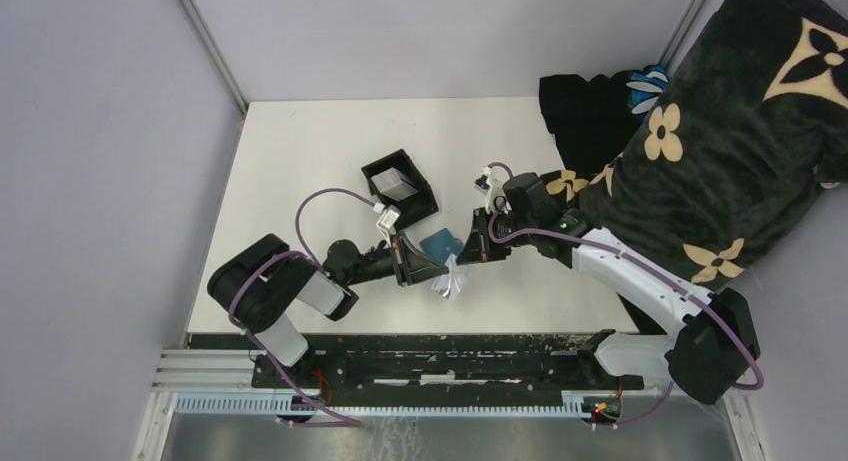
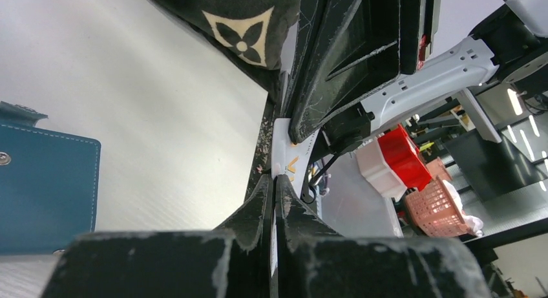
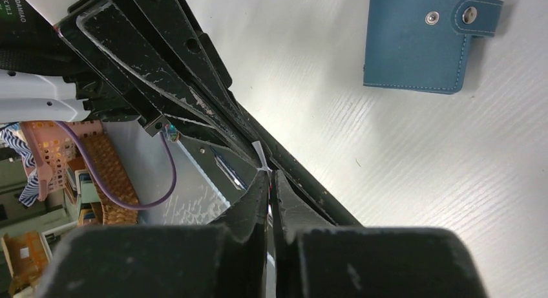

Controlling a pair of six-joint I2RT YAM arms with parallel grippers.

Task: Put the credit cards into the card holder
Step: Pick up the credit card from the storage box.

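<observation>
Now: 1 credit card (image 1: 452,281), 1 teal card holder (image 1: 440,245), 1 black box (image 1: 400,186).
Both the left gripper (image 2: 274,181) and right gripper (image 3: 269,175) pinch that card, jaws closed, near the table (image 1: 300,161) front edge; the card holder lies just behind them, with bare tabletop to the left.

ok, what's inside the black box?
Pale grey-white cards lie in the black box, with the top one in plain view from above. It covers whatever lies under it, so the number of cards in the stack cannot be told.
</observation>
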